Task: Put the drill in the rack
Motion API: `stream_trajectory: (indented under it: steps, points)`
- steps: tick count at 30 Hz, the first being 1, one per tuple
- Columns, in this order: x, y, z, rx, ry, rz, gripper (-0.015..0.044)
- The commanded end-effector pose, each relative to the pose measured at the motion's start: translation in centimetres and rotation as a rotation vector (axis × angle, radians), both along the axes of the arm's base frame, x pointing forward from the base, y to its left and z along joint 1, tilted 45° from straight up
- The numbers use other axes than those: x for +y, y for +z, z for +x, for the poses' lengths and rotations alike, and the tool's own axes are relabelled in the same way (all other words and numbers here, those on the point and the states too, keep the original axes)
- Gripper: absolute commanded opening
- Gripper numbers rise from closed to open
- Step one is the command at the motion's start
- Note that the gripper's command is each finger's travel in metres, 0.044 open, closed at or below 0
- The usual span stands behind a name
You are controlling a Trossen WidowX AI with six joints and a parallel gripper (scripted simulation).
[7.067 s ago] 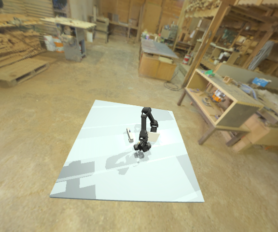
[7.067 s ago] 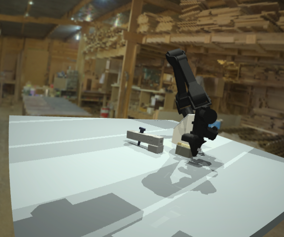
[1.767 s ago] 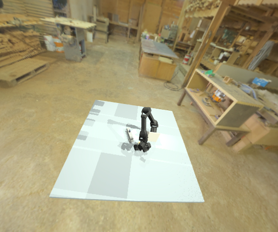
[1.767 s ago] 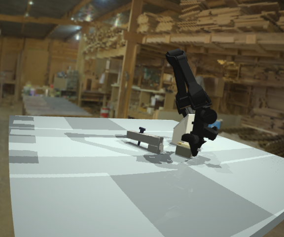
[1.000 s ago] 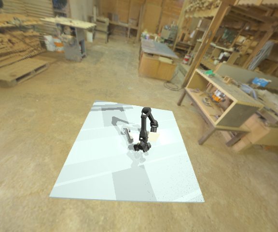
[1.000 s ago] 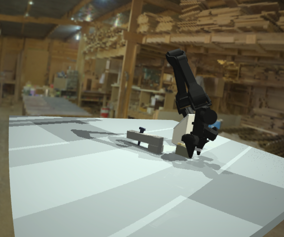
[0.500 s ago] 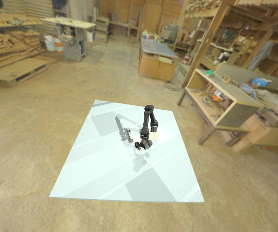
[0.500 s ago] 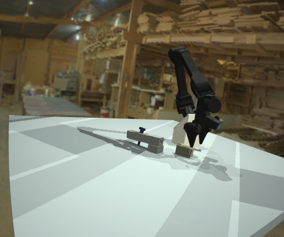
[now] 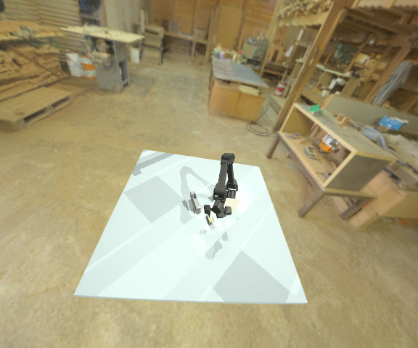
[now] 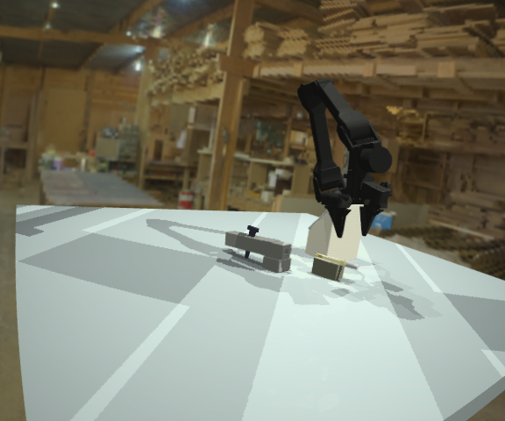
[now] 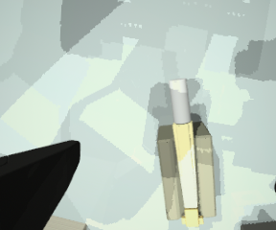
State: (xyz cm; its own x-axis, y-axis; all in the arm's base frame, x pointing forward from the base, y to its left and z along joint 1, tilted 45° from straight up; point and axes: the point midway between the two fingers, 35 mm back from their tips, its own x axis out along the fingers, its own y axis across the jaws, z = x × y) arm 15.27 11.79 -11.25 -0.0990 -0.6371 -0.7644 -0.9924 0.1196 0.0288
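The drill (image 11: pixel 185 158) (image 10: pixel 330 259), yellow with a pale grey round shank, lies lengthwise in the groove of the rack (image 11: pixel 167 177) (image 10: pixel 326 269), a small olive block. Its shank sticks out past one end of the rack. My gripper (image 10: pixel 352 236) (image 9: pixel 217 211) (image 11: pixel 179 165) is wide open and empty, above the drill and rack, with the fingers pointing down on either side in the wrist view. The black key (image 10: pixel 252 231) stands upright through a grey-brown bar (image 10: pixel 266 243) (image 9: pixel 195 204), its head above the bar and its stem showing beneath.
A cream block (image 10: pixel 320 240) (image 9: pixel 233 204) with a sloped side stands behind the rack in the exterior view. The grey-brown bar stands to the left of the rack. All of them are on the pale board (image 9: pixel 157 270) (image 10: pixel 130 353).
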Motion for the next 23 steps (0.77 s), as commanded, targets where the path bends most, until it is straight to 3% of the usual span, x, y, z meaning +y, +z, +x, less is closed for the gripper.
stream_trajectory:
  steps: [1,9,23]
  points:
    - [1.7,3.3,-0.5,-0.192,-0.238,0.057,0.044]
    - [4.0,10.6,-2.9,-0.585,-0.883,0.161,0.044]
    - [3.8,17.1,-6.9,-0.825,-1.618,0.187,0.044]
